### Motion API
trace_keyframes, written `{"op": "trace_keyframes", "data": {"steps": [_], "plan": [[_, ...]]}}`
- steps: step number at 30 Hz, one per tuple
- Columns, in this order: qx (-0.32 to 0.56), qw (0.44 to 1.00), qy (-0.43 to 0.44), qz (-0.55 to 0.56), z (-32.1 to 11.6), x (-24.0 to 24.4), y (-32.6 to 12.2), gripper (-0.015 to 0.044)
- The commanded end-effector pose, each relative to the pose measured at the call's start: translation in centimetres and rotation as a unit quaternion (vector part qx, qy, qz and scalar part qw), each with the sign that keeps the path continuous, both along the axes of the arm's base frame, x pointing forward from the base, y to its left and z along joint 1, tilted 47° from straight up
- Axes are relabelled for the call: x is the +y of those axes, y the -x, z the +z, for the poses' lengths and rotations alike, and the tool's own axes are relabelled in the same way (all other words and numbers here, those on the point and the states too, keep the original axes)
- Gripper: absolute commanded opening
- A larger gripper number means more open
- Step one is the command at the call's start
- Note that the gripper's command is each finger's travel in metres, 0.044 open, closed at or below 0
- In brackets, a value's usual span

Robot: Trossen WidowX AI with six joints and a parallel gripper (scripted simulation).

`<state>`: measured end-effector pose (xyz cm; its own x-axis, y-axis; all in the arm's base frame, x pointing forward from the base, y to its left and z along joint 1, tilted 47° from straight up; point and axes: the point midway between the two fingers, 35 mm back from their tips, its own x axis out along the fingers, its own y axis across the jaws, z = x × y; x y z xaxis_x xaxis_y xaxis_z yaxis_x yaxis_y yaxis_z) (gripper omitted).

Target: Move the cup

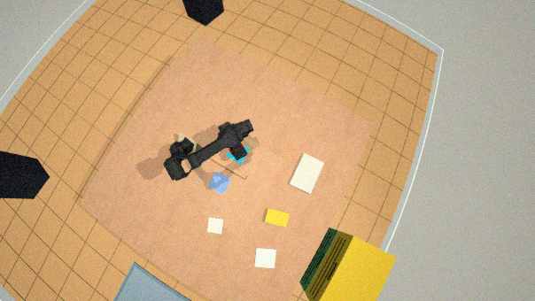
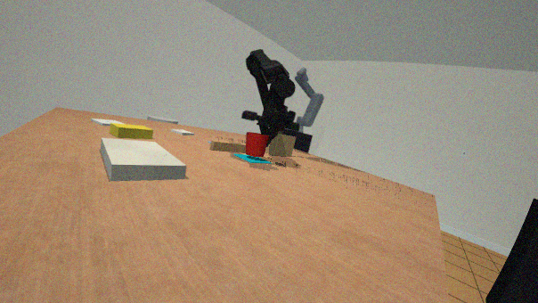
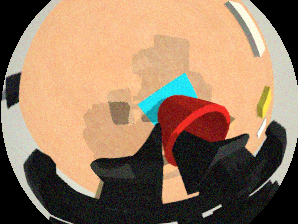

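Observation:
The red cup (image 2: 256, 145) (image 3: 172, 106) is upright or nearly so in the exterior view, just above the cyan pad (image 1: 240, 161) (image 2: 241, 157) (image 3: 167, 93). A small gap seems to show under it; contact is hard to tell. My gripper (image 3: 161, 125) is shut on the cup's wall, one finger inside the mouth and one outside. In the top view the arm hides most of the cup. The blue pad (image 1: 220, 182) lies on the other side of a low wooden bar (image 1: 239, 174) (image 2: 226, 146), with no cup on it. No marbles can be made out.
A tan block (image 2: 281, 145) stands close behind the cup, near the arm. A large white block (image 1: 306, 173) (image 2: 142, 153) (image 3: 248, 30), a yellow block (image 1: 276, 217) (image 2: 131, 131) (image 3: 264, 102) and white flat pieces (image 1: 215, 226) (image 1: 266, 258) lie farther off.

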<state>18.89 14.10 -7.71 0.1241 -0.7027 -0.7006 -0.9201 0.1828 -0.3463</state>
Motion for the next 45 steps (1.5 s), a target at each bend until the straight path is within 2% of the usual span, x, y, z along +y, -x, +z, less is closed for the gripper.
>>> {"op": "trace_keyframes", "data": {"steps": [1,16,21,45], "plan": [[0.001,1.0,0.003,0.002,-0.4,-0.5,0.0,0.0],[0.0,1.0,0.001,0.0,-0.3,-0.4,0.0,0.0],[0.0,1.0,0.001,0.0,-0.3,-0.4,0.0,0.0128],[0.001,1.0,0.001,0.001,1.5,1.5,0.3,0.0128]]}}
